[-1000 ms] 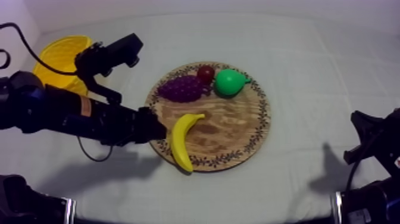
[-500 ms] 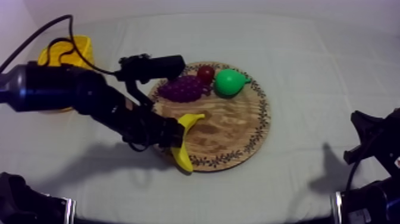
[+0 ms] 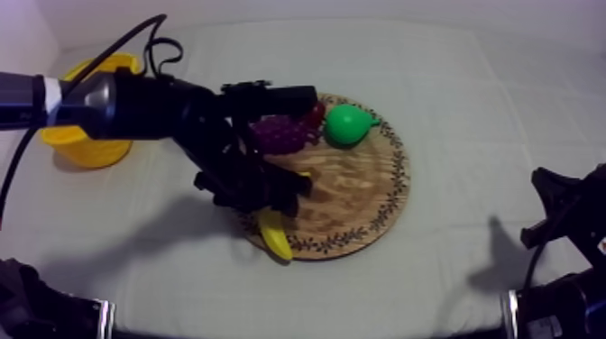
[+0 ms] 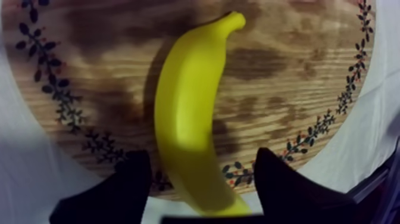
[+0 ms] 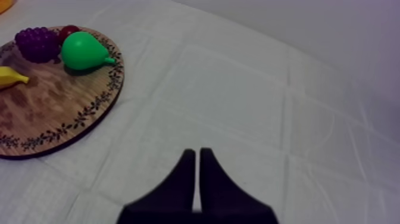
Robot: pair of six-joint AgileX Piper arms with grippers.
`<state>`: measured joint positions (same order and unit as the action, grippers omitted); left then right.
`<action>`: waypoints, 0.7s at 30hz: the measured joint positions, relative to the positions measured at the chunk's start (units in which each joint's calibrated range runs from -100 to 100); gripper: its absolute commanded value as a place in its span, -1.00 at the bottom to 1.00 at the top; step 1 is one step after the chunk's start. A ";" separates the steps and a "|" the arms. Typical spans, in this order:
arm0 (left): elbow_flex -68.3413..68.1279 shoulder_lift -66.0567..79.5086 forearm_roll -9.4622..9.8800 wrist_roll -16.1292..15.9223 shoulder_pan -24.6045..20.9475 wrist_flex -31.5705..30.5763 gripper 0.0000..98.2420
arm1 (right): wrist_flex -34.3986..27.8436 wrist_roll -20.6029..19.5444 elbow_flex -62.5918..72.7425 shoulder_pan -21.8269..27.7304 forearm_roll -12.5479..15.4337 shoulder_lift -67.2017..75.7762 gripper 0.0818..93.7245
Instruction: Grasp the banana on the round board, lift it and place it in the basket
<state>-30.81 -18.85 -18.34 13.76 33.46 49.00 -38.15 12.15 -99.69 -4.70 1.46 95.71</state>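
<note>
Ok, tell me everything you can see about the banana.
The banana is a smooth, plain yellow toy, plastic by its look, gently curved, with a short stub stem at one end. It lies flat on the wooden board, close to the patterned rim, its blunt end reaching the board's edge. The left jaws stand open, one at each side of that end, not closed on it.

One round wooden board [image 3: 361, 194] is lying on the table [image 3: 469, 108], carrying four toy fruits: one banana [image 3: 273, 236], one pear [image 3: 344, 124], one bunch of grapes [image 3: 281, 133] and one small red fruit [image 5: 68, 31]. One yellow basket [image 3: 86, 149] is sitting beside it. Two hands are hanging over the table, the left hand [image 4: 201, 155] and the right hand [image 5: 196, 173].
</note>
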 measured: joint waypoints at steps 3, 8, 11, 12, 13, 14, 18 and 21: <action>1.68 -0.82 1.51 1.53 0.17 1.82 0.19 | 0.00 0.00 0.00 0.00 0.00 0.00 -0.99; 1.78 -1.65 4.09 4.37 0.63 6.10 0.02 | 0.00 0.00 0.00 0.00 0.00 0.00 -0.99; 1.78 -2.29 5.64 5.81 1.00 8.27 -0.10 | 0.00 0.00 0.00 0.00 0.00 0.00 -0.99; 1.62 -2.35 6.08 6.16 1.01 8.72 -0.14 | 0.00 0.00 0.00 0.00 0.00 0.00 -0.99; 1.42 -2.52 6.34 6.30 1.14 8.93 -0.20 | 0.00 0.00 0.00 0.00 0.00 0.00 -0.99; 1.24 -2.59 6.57 6.26 1.26 8.86 -0.25 | 0.00 0.00 0.00 0.00 0.00 0.00 -0.99; 0.76 -2.88 6.68 5.50 1.55 8.20 -0.42 | 0.00 0.00 0.00 0.00 0.00 0.00 -0.99; 1.29 -3.25 6.73 4.29 1.95 7.54 -0.48 | 0.00 0.00 0.00 0.00 0.00 0.00 -0.99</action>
<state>-29.52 -22.10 -11.61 18.04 35.41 56.54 -38.15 12.15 -99.69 -4.70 1.46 95.71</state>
